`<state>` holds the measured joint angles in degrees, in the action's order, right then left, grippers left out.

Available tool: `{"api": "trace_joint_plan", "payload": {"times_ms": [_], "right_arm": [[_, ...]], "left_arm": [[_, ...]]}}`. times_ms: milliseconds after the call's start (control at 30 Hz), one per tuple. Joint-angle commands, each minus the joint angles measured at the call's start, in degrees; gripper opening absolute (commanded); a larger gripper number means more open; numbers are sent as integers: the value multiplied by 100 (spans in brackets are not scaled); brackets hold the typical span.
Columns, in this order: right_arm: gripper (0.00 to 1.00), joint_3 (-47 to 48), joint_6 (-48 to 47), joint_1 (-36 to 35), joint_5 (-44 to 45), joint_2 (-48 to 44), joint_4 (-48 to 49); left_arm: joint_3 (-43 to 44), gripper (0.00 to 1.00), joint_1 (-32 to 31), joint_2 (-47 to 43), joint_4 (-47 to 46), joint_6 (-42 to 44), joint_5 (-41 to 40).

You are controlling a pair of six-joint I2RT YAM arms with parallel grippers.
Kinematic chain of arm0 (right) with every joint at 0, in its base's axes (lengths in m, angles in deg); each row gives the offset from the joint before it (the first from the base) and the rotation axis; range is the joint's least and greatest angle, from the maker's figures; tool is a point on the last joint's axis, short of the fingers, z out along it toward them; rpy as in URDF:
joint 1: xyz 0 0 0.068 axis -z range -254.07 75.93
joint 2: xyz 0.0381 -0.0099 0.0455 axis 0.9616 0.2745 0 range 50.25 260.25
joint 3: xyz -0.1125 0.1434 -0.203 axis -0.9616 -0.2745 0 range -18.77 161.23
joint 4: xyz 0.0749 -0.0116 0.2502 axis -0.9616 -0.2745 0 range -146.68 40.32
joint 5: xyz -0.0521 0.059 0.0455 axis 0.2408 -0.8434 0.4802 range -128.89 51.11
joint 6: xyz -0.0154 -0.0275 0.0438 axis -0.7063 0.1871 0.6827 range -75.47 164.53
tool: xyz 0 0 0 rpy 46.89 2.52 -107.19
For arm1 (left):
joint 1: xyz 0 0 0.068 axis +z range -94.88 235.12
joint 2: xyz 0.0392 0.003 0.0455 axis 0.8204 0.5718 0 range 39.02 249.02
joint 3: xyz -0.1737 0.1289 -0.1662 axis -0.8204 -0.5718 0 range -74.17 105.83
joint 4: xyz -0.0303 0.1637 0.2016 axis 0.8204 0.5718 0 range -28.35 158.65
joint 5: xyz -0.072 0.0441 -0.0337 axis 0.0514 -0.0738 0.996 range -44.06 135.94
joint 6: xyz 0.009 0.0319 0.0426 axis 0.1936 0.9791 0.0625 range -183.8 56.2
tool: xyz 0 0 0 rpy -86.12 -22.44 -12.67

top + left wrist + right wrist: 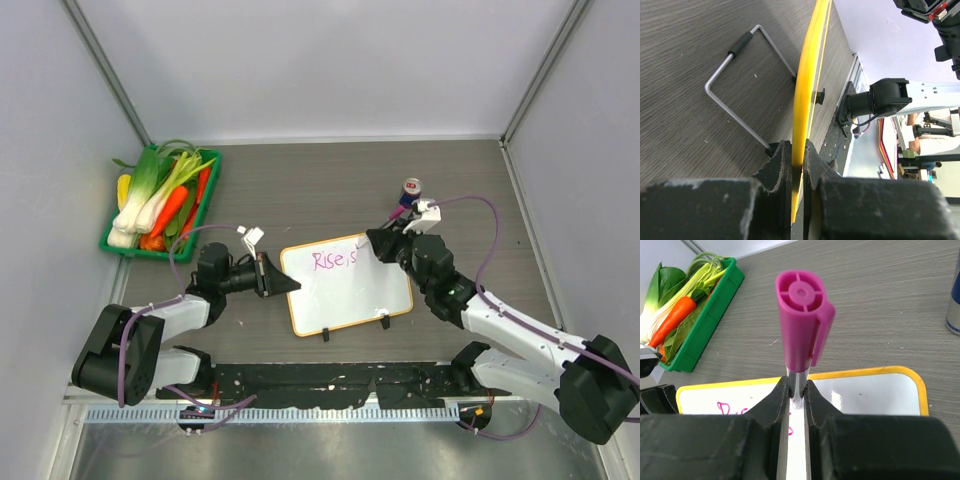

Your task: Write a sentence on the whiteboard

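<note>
The whiteboard (365, 296) stands tilted on the table with its orange-yellow frame and two black clip feet on the near edge. Pink writing (333, 261) reads "Rise s" near its far left. My left gripper (283, 280) is shut on the board's left edge; the left wrist view shows the frame (807, 85) between the fingers (797, 155). My right gripper (383, 243) is shut on a pink-capped marker (802, 325), held at a slant over the board (865, 392) just right of the writing (725, 410). The marker's tip is hidden.
A green tray (160, 200) of vegetables sits at the far left and also shows in the right wrist view (705, 325). A drink can (411, 189) stands just beyond the right gripper. A wire stand (740, 90) props up the board from behind.
</note>
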<state>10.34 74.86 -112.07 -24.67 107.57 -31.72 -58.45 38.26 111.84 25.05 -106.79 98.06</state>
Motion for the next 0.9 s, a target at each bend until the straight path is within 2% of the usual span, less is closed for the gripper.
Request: {"api": "trace_joint_plan", "payload": {"times_ms": [0, 867], "right_arm": [[1, -168, -36, 29, -33, -116, -55], [1, -432, 88, 29, -464, -309, -249]], "left_arm": [[36, 0, -1, 110, 311, 413, -501], [36, 0, -1, 49, 329, 413, -501]]}}
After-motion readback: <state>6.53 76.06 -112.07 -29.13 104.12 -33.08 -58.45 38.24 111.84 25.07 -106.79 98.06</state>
